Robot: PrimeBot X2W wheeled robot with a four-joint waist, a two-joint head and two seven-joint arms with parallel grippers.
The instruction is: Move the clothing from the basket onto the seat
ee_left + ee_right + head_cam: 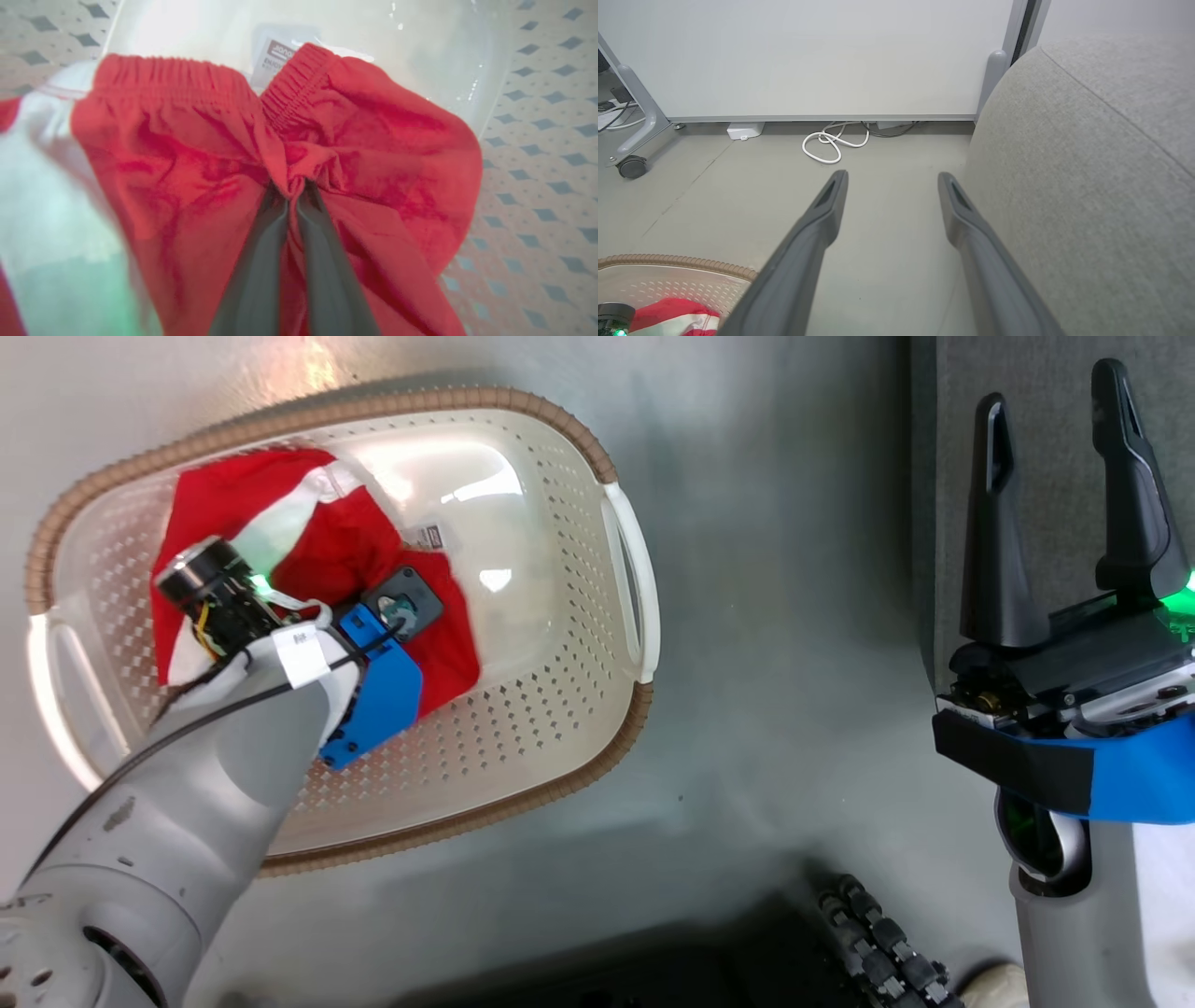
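In the left wrist view the left gripper had its two dark fingers pressed together on a bunched fold of the clothing. The red fabric puckered right at the tips, so it read as a firm pinch. The gathered elastic waistband lay along the far edge, pointing away from the fingers toward the glossy floor of the basket. A white panel trailed off to the left.

In the head view the garment lay inside the basket, in its left half. Its long axis ran from upper left to lower right, with the waistband end toward the basket's middle. The basket's own long axis ran across the view, and the floor lay between it and the seat at the far right. The right gripper hung in front of the seat with its fingers spread wide, holding nothing.

In the right wrist view those fingers stood well apart over bare floor, the grey seat just beside them and a corner of the basket at lower left.

The step in hand looked like the grasp. The next move probably called for a lift high enough to drag the hanging cloth over the perforated wall, then a carry to the robot's right onto the seat.
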